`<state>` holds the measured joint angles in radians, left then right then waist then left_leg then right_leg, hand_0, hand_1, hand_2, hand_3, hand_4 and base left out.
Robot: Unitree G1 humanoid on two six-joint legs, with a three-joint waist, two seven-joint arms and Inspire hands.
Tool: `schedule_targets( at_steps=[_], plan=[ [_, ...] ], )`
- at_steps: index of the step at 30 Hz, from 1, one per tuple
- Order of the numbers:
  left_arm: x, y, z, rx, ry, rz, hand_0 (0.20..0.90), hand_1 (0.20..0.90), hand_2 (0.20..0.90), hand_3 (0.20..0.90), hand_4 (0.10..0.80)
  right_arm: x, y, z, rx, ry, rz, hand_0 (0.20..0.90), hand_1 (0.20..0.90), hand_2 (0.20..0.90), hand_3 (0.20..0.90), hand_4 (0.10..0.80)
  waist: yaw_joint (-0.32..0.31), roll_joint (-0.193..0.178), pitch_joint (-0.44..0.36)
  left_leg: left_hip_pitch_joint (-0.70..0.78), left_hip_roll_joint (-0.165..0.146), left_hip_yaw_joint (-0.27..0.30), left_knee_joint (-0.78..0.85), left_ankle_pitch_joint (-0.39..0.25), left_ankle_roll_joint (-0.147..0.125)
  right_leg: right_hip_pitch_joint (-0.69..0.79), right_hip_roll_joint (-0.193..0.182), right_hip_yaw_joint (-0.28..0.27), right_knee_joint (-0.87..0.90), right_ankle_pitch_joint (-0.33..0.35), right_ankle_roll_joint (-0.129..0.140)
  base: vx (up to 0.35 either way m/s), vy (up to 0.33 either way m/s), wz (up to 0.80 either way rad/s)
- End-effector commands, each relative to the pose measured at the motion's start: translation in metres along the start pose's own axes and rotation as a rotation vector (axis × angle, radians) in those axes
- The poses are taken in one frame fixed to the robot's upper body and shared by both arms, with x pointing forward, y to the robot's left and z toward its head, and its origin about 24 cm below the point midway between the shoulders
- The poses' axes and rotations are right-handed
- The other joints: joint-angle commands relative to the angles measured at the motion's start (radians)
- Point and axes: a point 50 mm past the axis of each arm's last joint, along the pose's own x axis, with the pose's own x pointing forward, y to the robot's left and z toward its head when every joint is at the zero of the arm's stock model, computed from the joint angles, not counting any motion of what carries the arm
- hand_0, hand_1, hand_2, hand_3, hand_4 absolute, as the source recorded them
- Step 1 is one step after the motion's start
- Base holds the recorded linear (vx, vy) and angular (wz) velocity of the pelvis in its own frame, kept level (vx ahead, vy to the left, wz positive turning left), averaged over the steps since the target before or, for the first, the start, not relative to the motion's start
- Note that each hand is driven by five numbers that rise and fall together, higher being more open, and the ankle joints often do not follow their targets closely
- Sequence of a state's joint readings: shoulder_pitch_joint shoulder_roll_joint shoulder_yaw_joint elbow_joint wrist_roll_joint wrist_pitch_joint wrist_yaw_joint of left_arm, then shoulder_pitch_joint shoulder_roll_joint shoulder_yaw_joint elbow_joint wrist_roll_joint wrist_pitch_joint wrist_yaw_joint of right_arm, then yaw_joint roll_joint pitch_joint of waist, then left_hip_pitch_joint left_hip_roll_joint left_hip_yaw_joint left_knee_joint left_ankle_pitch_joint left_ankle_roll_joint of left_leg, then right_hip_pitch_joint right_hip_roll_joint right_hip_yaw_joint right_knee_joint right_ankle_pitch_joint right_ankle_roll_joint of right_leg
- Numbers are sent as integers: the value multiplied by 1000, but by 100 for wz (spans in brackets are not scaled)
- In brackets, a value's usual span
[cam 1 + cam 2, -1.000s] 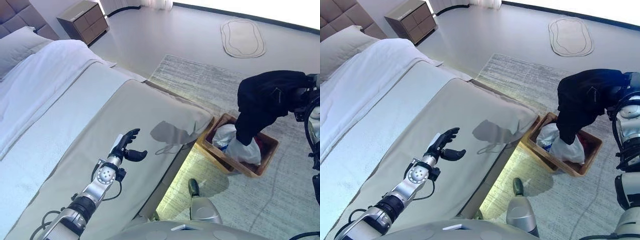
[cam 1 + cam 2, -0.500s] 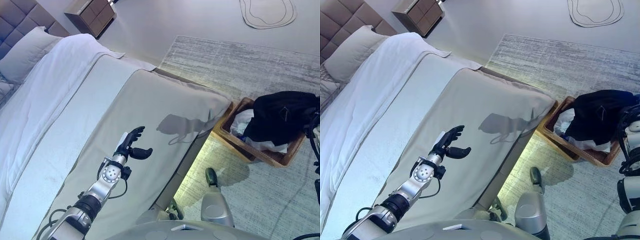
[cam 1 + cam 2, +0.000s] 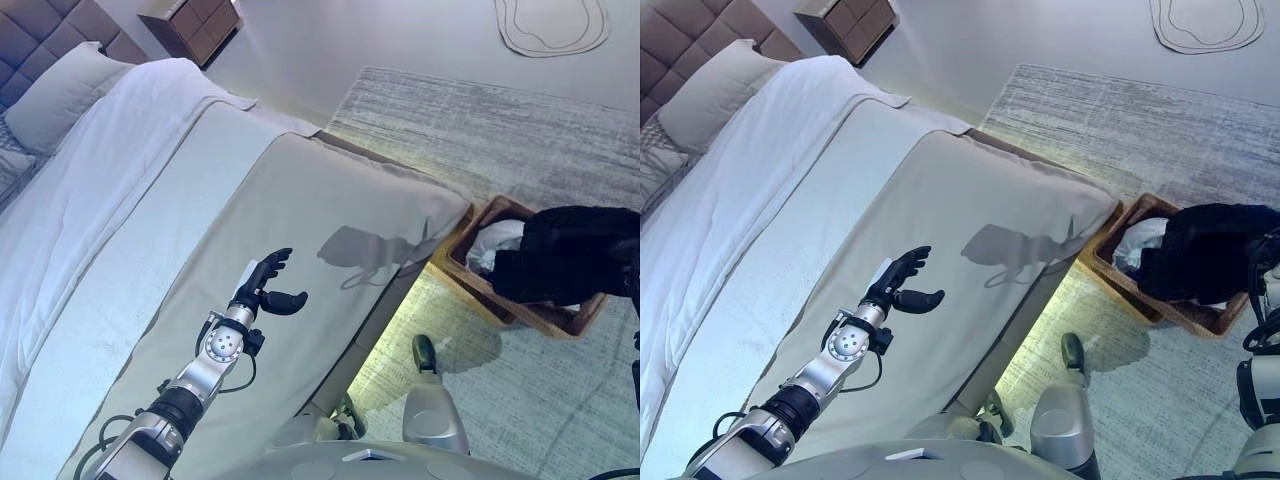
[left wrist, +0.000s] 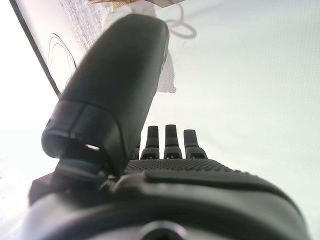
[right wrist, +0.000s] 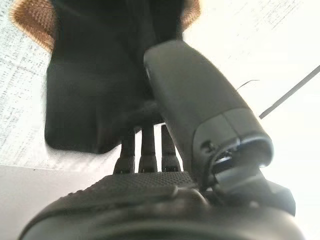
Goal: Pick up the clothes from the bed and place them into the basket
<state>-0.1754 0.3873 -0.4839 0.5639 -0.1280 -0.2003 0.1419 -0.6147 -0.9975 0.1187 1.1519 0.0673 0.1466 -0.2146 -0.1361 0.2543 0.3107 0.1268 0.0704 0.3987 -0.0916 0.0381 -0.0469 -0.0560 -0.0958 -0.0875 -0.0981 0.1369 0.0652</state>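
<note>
Black garment [image 3: 578, 252]: bunched, draped over the far end of the wooden basket [image 3: 470, 290], partly hanging past its rim; pale clothes [image 3: 497, 240] beneath it inside the basket. In the right wrist view, dark cloth [image 5: 95, 90] lying directly past the fingertips [image 5: 142, 145] of the right hand [image 5: 150, 190], thumb standing alongside it; fingers running straight into the fabric, hold or release not discernible. Left hand [image 3: 262, 289]: raised over the grey bedspread [image 3: 300, 230], well apart from the basket, fingers extended and relaxed, thumb spread aside, nothing between them. Bed [image 3: 120, 200]: white sheet and pillow [image 3: 60, 95] beyond the left fingertips. Basket on the grey rug [image 3: 480, 130] beside the bed corner. Wooden nightstand [image 3: 195, 25] at the far wall
</note>
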Motion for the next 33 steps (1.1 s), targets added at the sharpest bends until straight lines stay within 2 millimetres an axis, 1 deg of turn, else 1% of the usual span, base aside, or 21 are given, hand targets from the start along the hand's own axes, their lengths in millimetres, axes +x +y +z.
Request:
schedule_targets(
  at_steps=[1, 8, 12, 13, 17, 20, 23, 24, 25, 26, 27, 28, 29, 30, 32, 33],
  plan=[
    [0, 31, 18, 32, -115, 70, 900, 900, 900, 900, 800, 1, -14, 25, 13, -125, -90, 900, 900, 900, 900, 800, 7, -121, -75, 60, 43, -32, 4, -76, -44, 46, -38, -5, 11, -61, 27, 3, 4, 5],
    [-1, 34, 14, 34, -103, 95, 900, 900, 900, 900, 800, 0, -6, 20, -1, -119, -56, 900, 900, 900, 900, 800, 10, -142, -93, 66, 49, -30, 4, -76, -44, 55, -31, -6, 11, -62, 26, -3, 4, 2],
    [-1, 39, 14, 36, -95, 119, 900, 900, 900, 900, 800, -1, -3, 25, -6, -145, -49, 900, 900, 900, 900, 800, 16, -157, -110, 77, 53, -29, 4, -79, -44, 68, -28, -9, 11, -64, 25, 0, 0, 0],
    [-1, 39, 13, 35, -92, 124, 900, 900, 900, 900, 800, -2, -2, 27, -3, -160, -47, 900, 900, 900, 900, 800, 17, -160, -113, 78, 54, -30, 4, -79, -44, 70, -27, -9, 11, -65, 24, 0, 0, 0],
    [-2, 43, 10, 23, -78, 144, 900, 900, 900, 900, 800, -6, 3, 51, 60, -247, -37, 900, 900, 900, 900, 800, 22, -175, -129, 85, 56, -33, 4, -81, -42, 80, -22, -10, 11, -68, 22, 0, 0, 0],
    [-5, 43, 5, 12, -63, 148, 900, 900, 900, 900, 800, -14, 13, 71, 133, -327, -15, 900, 900, 900, 900, 800, 23, -184, -139, 89, 57, -34, 4, -82, -42, 86, -20, -11, 11, -68, 20, 0, 22, -1],
    [-6, 41, 0, 1, -46, 145, 900, 900, 900, 900, 800, -29, 34, 90, 156, -419, 29, 900, 900, 900, 900, 800, 23, -196, -151, 87, 58, -36, 4, -81, -40, 85, -18, -9, 11, -66, 20, -1, 12, 0],
    [-6, 39, -2, -8, -40, 144, 900, 900, 900, 900, 800, -39, 47, 98, 145, -463, 47, 900, 900, 900, 900, 800, 22, -203, -156, 86, 59, -38, 4, -83, -38, 85, -18, -9, 11, -66, 20, 0, 0, 0],
    [-6, 39, -2, -9, -40, 145, 900, 900, 900, 900, 800, -40, 49, 98, 142, -469, 49, 900, 900, 900, 900, 800, 22, -204, -157, 85, 59, -38, 4, -83, -38, 85, -18, -8, 11, -65, 20, 0, 0, 0],
    [-7, 38, -3, -16, -35, 145, 900, 900, 900, 900, 800, -47, 58, 101, 130, -502, 68, 900, 900, 900, 900, 800, 22, -208, -159, 86, 60, -40, 4, -83, -37, 87, -18, -9, 11, -66, 20, 0, 0, 0],
    [-7, 34, -6, -29, -28, 154, 900, 900, 900, 900, 800, -60, 76, 105, 106, -552, 94, 900, 900, 900, 900, 800, 23, -217, -162, 84, 61, -45, 4, -84, -34, 87, -17, -9, 11, -65, 20, -28, 32, 2],
    [-7, 32, -7, -37, -24, 159, 900, 900, 900, 900, 800, -66, 85, 106, 90, -577, 108, 900, 900, 900, 900, 800, 26, -221, -163, 83, 62, -49, 4, -84, -33, 87, -17, -11, 11, -64, 20, 0, 0, 0],
    [-7, 31, -7, -41, -23, 162, 900, 900, 900, 900, 800, -68, 88, 106, 84, -586, 114, 900, 900, 900, 900, 800, 27, -223, -163, 82, 61, -51, 4, -84, -33, 88, -17, -12, 11, -64, 20, -30, 14, 1],
    [-9, 29, -10, -52, -15, 173, 900, 900, 900, 900, 800, -78, 101, 105, 62, -620, 144, 900, 900, 900, 900, 800, 34, -230, -164, 79, 63, -61, 4, -82, -31, 89, -18, -17, 11, -64, 20, -32, -2, 5],
    [-11, 25, -12, -60, -3, 183, 900, 900, 900, 900, 800, -91, 117, 102, 40, -663, 181, 900, 900, 900, 900, 800, 48, -238, -166, 72, 67, -73, 4, -78, -29, 92, -23, -27, 11, -64, 22, -41, -10, 9],
    [-11, 24, -13, -67, 4, 186, 900, 900, 900, 900, 800, -95, 120, 103, 37, -677, 191, 900, 900, 900, 900, 800, 51, -240, -166, 70, 67, -76, 4, -76, -29, 93, -25, -31, 11, -64, 23, -39, 1, 11]
  ],
)
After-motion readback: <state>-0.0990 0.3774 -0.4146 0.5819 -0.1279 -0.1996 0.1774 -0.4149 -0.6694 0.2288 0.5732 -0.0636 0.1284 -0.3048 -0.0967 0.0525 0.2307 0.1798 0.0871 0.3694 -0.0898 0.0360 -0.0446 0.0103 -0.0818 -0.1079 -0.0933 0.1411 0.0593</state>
